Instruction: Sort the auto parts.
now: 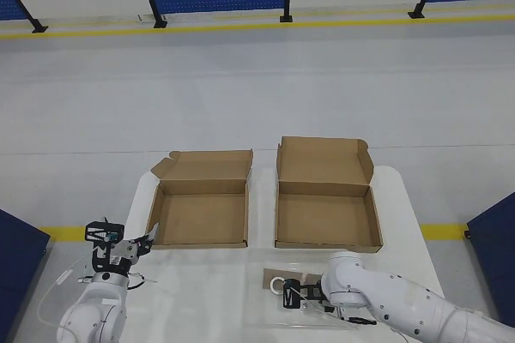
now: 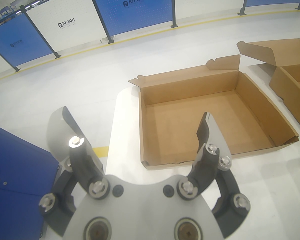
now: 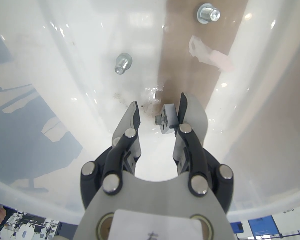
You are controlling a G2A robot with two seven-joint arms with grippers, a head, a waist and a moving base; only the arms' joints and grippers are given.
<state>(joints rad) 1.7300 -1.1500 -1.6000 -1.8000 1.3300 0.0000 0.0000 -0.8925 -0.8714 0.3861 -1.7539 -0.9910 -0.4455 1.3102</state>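
My right gripper (image 3: 158, 103) is open inside a clear plastic bin (image 3: 65, 38), low over its floor. A small grey metal block with a bolt through it (image 3: 167, 119) lies between the fingers, against one pad. Two silver flanged bolts (image 3: 207, 14) (image 3: 122, 63) lie farther off in the bin. In the top view the right gripper (image 1: 293, 297) is at the table's front, near a ring-shaped part (image 1: 277, 285). My left gripper (image 2: 135, 113) is open and holds nothing; it hangs at the table's front left corner (image 1: 129, 247).
Two open, bare cardboard boxes stand side by side at the back of the white table: the left box (image 1: 202, 219) (image 2: 202, 123) and the right box (image 1: 326, 219) (image 2: 290, 76). A scrap of clear plastic (image 3: 210, 56) lies over a brown strip (image 3: 190, 76).
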